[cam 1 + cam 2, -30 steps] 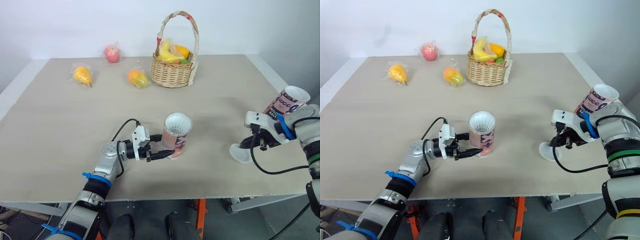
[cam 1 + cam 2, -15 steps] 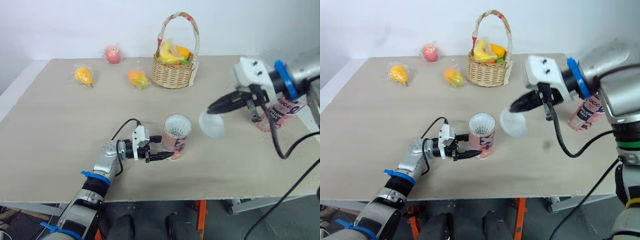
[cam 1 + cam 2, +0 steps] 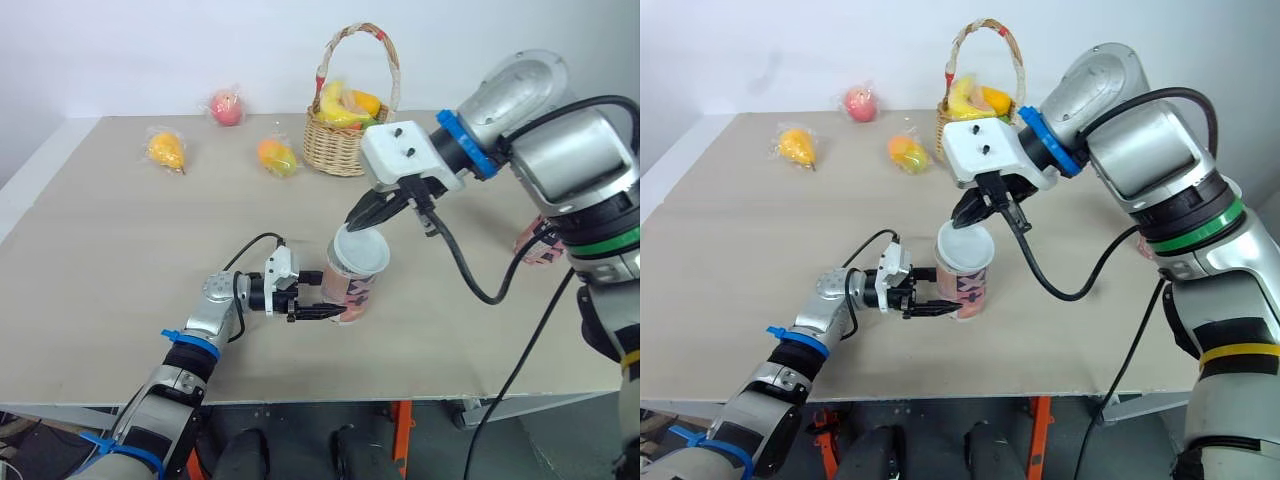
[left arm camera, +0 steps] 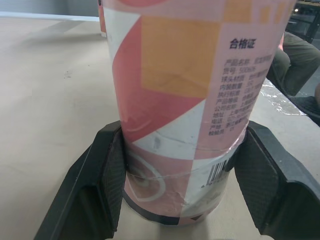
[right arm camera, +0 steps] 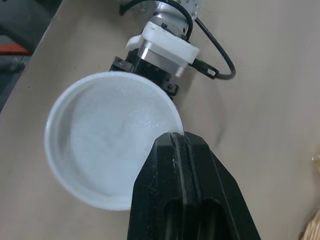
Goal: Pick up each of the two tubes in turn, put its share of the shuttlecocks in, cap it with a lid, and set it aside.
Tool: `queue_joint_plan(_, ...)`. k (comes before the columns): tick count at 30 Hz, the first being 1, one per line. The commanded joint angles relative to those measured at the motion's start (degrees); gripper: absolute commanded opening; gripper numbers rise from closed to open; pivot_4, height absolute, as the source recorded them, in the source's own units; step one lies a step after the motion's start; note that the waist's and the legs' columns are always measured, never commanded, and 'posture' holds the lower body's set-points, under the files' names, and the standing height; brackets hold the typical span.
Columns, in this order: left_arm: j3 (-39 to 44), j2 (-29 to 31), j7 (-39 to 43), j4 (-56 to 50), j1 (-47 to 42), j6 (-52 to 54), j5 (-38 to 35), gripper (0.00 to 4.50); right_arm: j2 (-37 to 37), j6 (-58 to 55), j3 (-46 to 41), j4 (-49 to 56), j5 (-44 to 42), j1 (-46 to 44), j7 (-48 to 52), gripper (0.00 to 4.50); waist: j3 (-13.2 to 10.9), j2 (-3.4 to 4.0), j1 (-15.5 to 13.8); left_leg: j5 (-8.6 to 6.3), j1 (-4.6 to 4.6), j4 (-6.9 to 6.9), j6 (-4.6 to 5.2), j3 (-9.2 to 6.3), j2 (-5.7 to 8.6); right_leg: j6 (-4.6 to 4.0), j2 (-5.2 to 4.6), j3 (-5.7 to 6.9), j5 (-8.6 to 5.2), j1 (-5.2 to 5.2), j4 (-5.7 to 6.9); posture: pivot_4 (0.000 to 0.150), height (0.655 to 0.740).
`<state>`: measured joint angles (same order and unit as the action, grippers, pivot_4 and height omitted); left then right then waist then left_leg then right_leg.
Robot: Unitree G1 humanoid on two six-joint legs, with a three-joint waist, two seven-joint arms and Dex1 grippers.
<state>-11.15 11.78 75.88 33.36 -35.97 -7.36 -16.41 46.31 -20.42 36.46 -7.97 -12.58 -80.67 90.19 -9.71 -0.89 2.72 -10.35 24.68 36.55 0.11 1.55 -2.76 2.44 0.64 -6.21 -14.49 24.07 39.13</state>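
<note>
Your tube (image 3: 350,290) stands upright near the middle of the counter (image 3: 120,260), pink, orange and white, with printed text on its side. The left tool (image 4: 182,165) is clamped on it low down, close to the base, one black finger pressed against each side of the wall. Over the tube's mouth lies the white translucent lid (image 3: 360,248), hollow side up in the right wrist view, slightly tilted and covering the opening; you cannot tell whether it is pressed fully home. The right tool (image 5: 175,142) reaches down from above and pinches the lid's rim, its two fingers drawn together on the edge. A pink patch of the second tube (image 3: 538,245) shows near the counter's right edge, mostly hidden behind the right arm. Toward the back of the counter stands a wicker basket (image 3: 345,150) with a tall handle, holding bananas and other fruit. To its left, well apart from the tube, lie three wrapped fruits: an orange-green one (image 3: 276,157) just beside the basket, a yellow-orange pear (image 3: 165,150) farther left, and a red one (image 3: 225,107) near the back edge.
</note>
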Motion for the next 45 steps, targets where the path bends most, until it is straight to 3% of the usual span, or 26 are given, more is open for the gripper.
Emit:
queue_joint_plan(1,-1.13,0.53,0.28,2.31,1.37,1.03,2.20,2.94,-0.11,3.32,1.14,-2.12,1.31,-2.67,2.31,0.04,0.00,0.00,0.00,0.00,0.01,0.00,0.00,0.00,0.00,-0.01,0.00,0.00,0.00,0.00,0.00,0.150,0.7371)
queue_joint_plan(16,-0.84,0.58,-0.16,2.90,1.63,0.59,2.11,2.94,2.39,7.00,7.53,-1.19,-0.96,-4.02,2.31,0.04,0.00,0.00,-0.08,-0.01,0.01,-0.01,0.01,-0.02,0.00,-0.05,0.00,0.01,-0.02,0.00,0.00,0.150,0.7371)
queue_joint_plan(22,-0.51,0.61,-0.66,2.79,1.80,0.56,1.96,2.94,0.56,10.99,3.67,1.65,1.88,1.47,1.85,0.04,0.02,-0.03,-0.15,-0.09,0.04,-0.01,0.02,-0.04,0.01,-0.12,-0.01,0.05,-0.07,-0.01,-0.01,0.150,0.7371)
queue_joint_plan(23,-0.43,0.71,-0.67,2.66,1.87,0.66,1.89,2.94,0.06,10.18,3.21,1.80,2.69,2.12,1.65,0.52,0.04,-0.03,-0.14,-0.10,0.04,-0.01,0.03,-0.05,0.01,-0.12,-0.01,0.05,-0.07,-0.02,-0.01,0.150,0.7371)
queue_joint_plan(25,-0.22,0.81,-0.75,2.47,1.98,0.83,1.79,2.94,-0.39,9.27,1.98,2.46,4.34,3.67,1.55,0.89,0.08,-0.06,-0.14,-0.11,-0.01,-0.01,0.03,-0.05,0.00,-0.14,0.00,0.05,-0.07,-0.06,0.00,0.150,0.7371)
queue_joint_plan(29,0.02,1.00,-0.66,2.21,2.17,1.20,1.75,2.94,-1.79,3.85,-1.50,2.49,5.84,4.17,0.76,2.42,0.11,-0.06,0.04,-0.10,-0.19,0.00,0.03,0.00,-0.06,-0.09,0.02,0.07,-0.04,-0.14,0.01,0.150,0.7371)
queue_joint_plan(40,0.23,0.74,-0.57,3.03,1.55,0.87,2.04,2.94,-1.77,-10.37,-10.02,2.04,-4.98,0.27,2.31,2.42,0.11,-0.08,0.00,-0.08,-0.16,-0.02,0.03,0.00,-0.12,-0.34,0.06,0.10,0.04,-0.09,0.03,0.150,0.7371)
queue_joint_plan(43,0.20,0.63,-0.59,3.12,1.40,0.84,2.08,2.94,-1.90,-10.70,-10.35,3.61,-4.90,2.15,2.31,1.71,0.11,-0.08,0.01,-0.09,-0.16,-0.02,0.03,-0.01,-0.12,-0.16,0.07,0.10,-0.04,-0.09,0.03,0.150,0.7371)
queue_joint_plan(45,0.19,0.62,-0.62,3.04,1.39,0.85,2.05,2.94,-2.09,-11.02,-10.62,4.62,-4.87,3.45,2.30,0.75,0.10,-0.08,0.02,-0.08,-0.16,0.01,0.03,-0.01,-0.11,-0.13,0.07,0.09,-0.01,-0.09,0.03,0.150,0.7371)
